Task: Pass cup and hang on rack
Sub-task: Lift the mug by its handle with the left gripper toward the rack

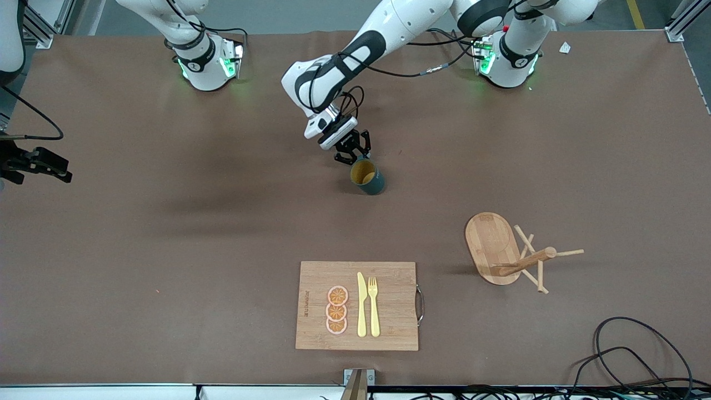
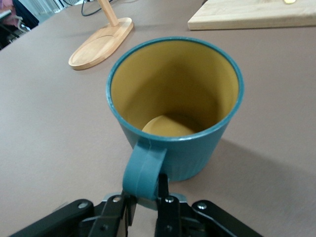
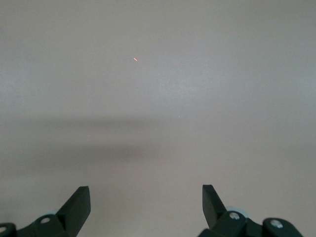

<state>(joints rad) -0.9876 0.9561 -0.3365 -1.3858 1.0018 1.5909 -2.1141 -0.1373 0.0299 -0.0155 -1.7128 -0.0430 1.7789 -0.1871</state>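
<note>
My left gripper fingers pinch the cup handle, rack away from my base's end; right gripper waits, fingers spread.

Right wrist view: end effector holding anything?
No, the right end effector is open over bare table, nothing between its fingers.

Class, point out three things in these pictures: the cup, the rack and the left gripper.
cup [image 1: 371, 179], front view, on its teal side wall.
rack [image 1: 489, 241], front view, on its bare oval base.
left gripper [image 2: 144, 205], left wrist view, between fingertips shut on the handle.
</note>
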